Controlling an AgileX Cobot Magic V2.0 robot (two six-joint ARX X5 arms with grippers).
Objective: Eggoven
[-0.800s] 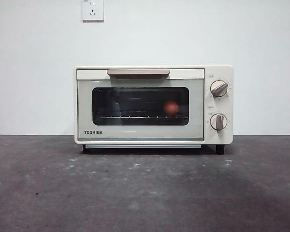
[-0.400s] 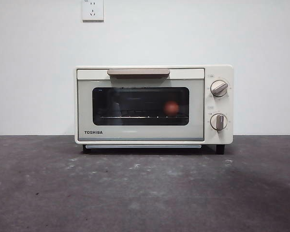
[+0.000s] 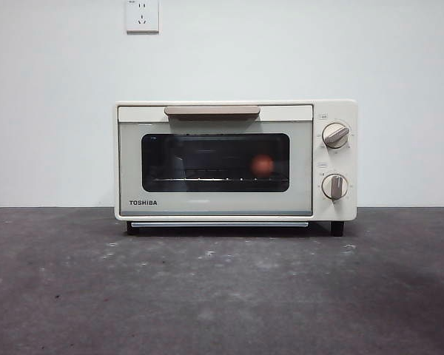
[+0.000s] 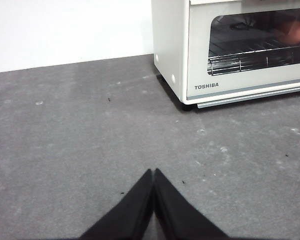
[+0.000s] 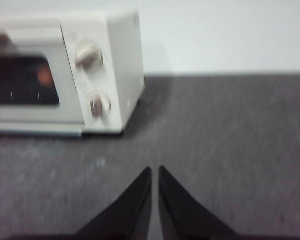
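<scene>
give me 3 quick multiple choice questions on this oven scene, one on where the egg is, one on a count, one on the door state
1. Where is the egg?
A. on the table in front of the oven
B. on the rack inside the oven
C. on top of the oven

2. How many knobs does the oven have on its front?
A. one
B. two
C. three

3. What state is the oven door in?
A. closed
B. hanging fully open
C. removed

Answers:
1. B, the orange egg shows through the dark glass, resting on the wire rack toward the knob side.
2. B, an upper knob and a lower knob sit one above the other beside the door.
3. A, the door stands flush with the oven's front and its handle is up at the top edge.
</scene>
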